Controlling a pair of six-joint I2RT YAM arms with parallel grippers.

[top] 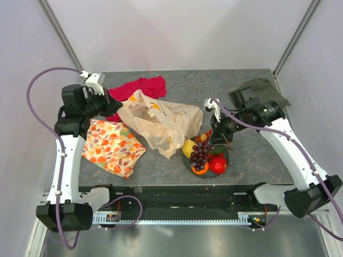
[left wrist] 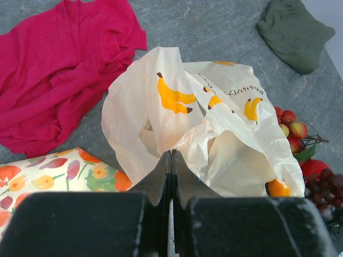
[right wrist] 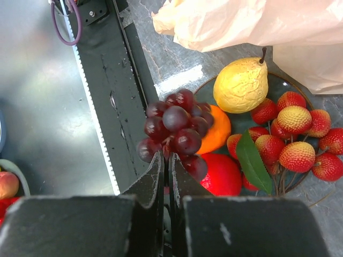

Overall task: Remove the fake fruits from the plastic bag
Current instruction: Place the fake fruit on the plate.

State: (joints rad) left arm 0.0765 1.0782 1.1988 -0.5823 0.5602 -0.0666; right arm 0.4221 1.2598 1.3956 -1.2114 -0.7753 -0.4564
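The plastic bag (top: pixel 161 120) lies crumpled mid-table, beige with yellow banana prints. My left gripper (top: pixel 119 105) is shut on its thin film at the left edge, as the left wrist view shows (left wrist: pixel 171 153). The fake fruits sit on a dark plate (right wrist: pixel 242 121) right of the bag: a yellow pear (right wrist: pixel 241 84), an orange (right wrist: pixel 217 131), a red apple (right wrist: pixel 222 174) and red berries with a leaf (right wrist: pixel 295 144). My right gripper (right wrist: pixel 167 155) is shut on the stem of the purple grape bunch (right wrist: pixel 174 126), over the plate's near edge (top: pixel 201 152).
A red cloth (top: pixel 142 88) lies behind the bag. An orange-flowered cloth (top: pixel 112 145) lies at the front left. A dark green cloth (top: pixel 257 91) is at the back right. A black rail (top: pixel 171 193) runs along the table's near edge.
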